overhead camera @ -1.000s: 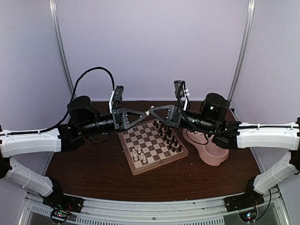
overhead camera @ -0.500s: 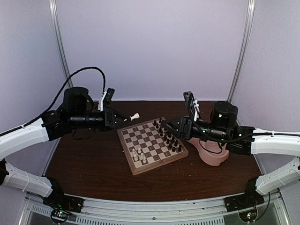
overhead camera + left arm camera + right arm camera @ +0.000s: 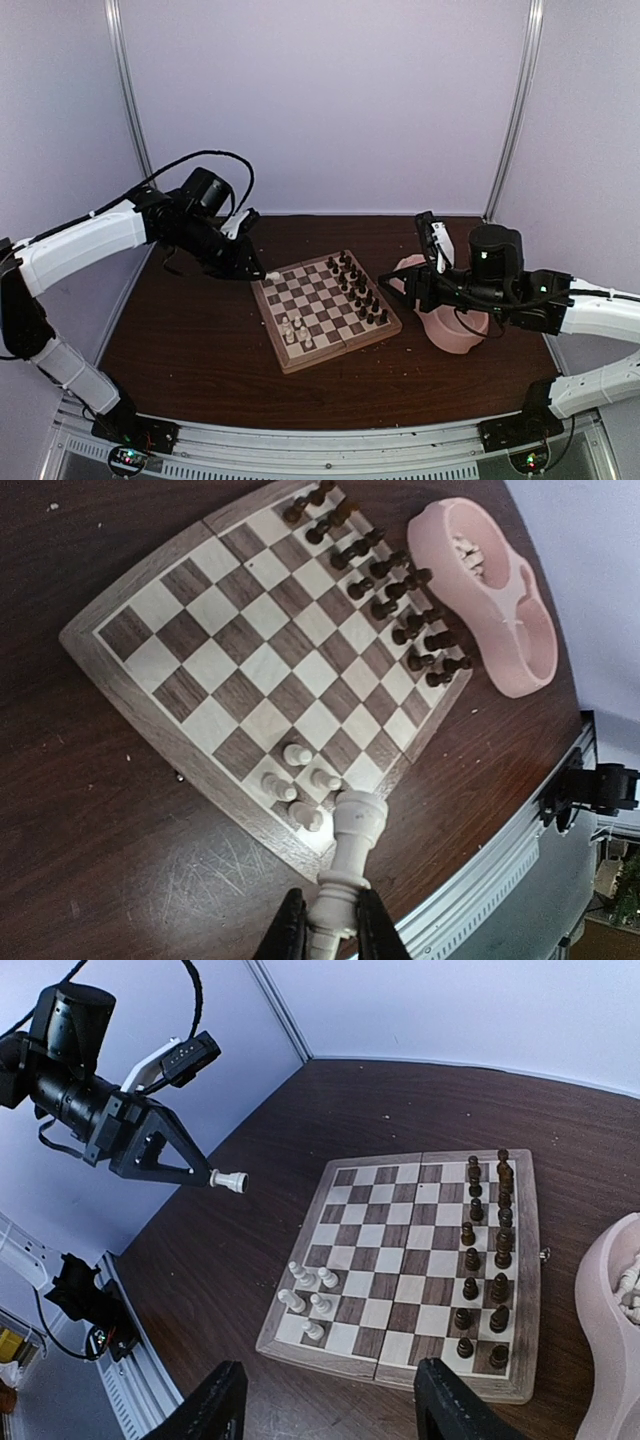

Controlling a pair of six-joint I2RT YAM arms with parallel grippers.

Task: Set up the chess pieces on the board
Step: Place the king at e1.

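My left gripper (image 3: 260, 271) is shut on a cream-white rook (image 3: 351, 847), gripped by its base and lying sideways, well above the table by the far left corner of the board (image 3: 322, 312). It also shows in the right wrist view (image 3: 230, 1181). Several white chess pieces (image 3: 311, 1298) stand clustered in the board's near left corner (image 3: 293, 776). Dark pieces (image 3: 358, 288) fill the two right-hand rows. My right gripper (image 3: 335, 1405) is open and empty, held above the table right of the board, near the pink bowl.
A pink double bowl (image 3: 455, 330) stands right of the board, with more white pieces (image 3: 467, 550) in one half (image 3: 630, 1285). Dark wooden table (image 3: 190, 350) around the board; a metal rail runs along the near edge.
Both grippers were together above the board's far edge; they parted. My left arm swung left and down with the rook. My right arm drew back right, by the bowl.
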